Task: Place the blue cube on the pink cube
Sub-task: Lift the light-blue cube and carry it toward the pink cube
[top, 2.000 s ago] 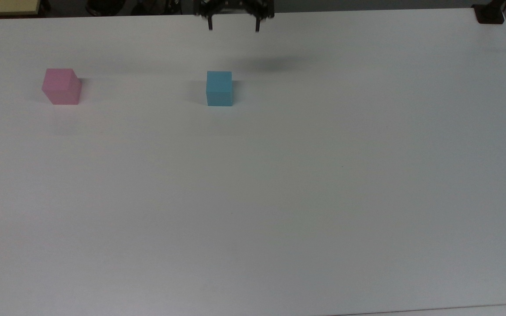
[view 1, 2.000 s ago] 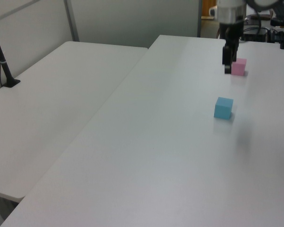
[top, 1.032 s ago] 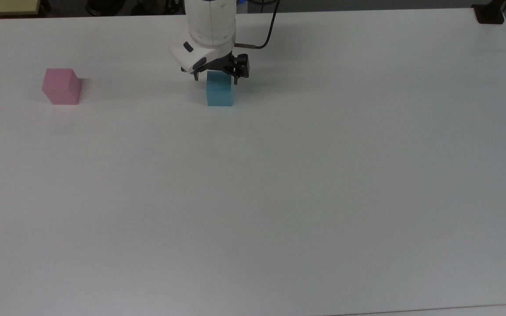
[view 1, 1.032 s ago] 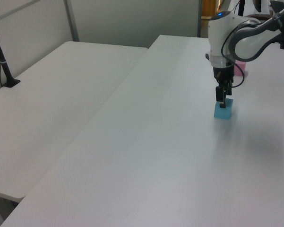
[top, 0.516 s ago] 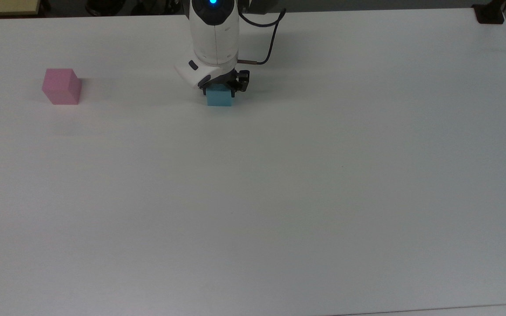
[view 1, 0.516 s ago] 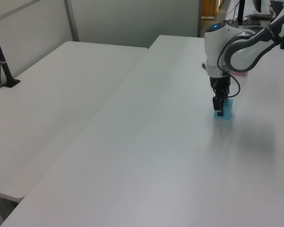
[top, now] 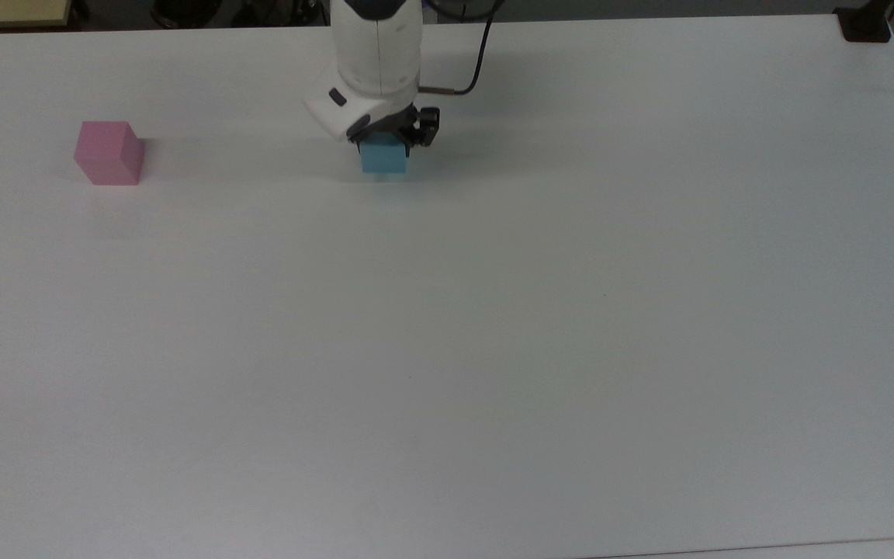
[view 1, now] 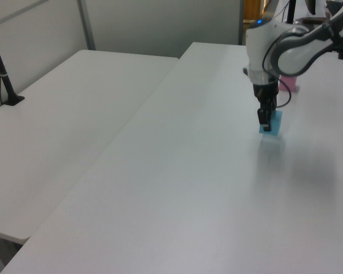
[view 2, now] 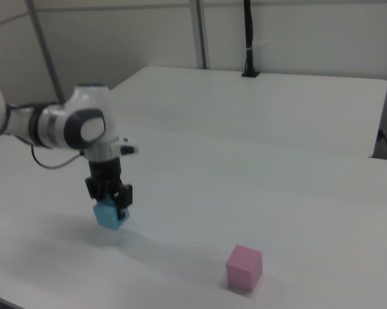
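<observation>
The light blue cube (top: pixel 383 158) hangs a little above the white table (top: pixel 493 349), with my gripper (top: pixel 385 146) shut on it from above. In the left view the blue cube (view 1: pixel 275 121) is partly behind the fingers (view 1: pixel 266 121). The right view has the blue cube (view 2: pixel 111 216) just clear of the table under the gripper (view 2: pixel 113 203). The pink cube (top: pixel 109 153) rests on the table far toward the top view's left. It sits beyond the arm in the left view (view 1: pixel 289 87) and at the lower right in the right view (view 2: pixel 244 268).
A second white table (view 1: pixel 74 114) adjoins this one. A black post (view 1: pixel 3 74) stands on its far side, and its base (top: pixel 866 27) sits at the top view's upper right corner. The black post (view 2: pixel 248 38) rises at the back of the right view.
The gripper came down over the blue cube, shut on it, and has now raised it slightly off the table. The pink cube has not moved.
</observation>
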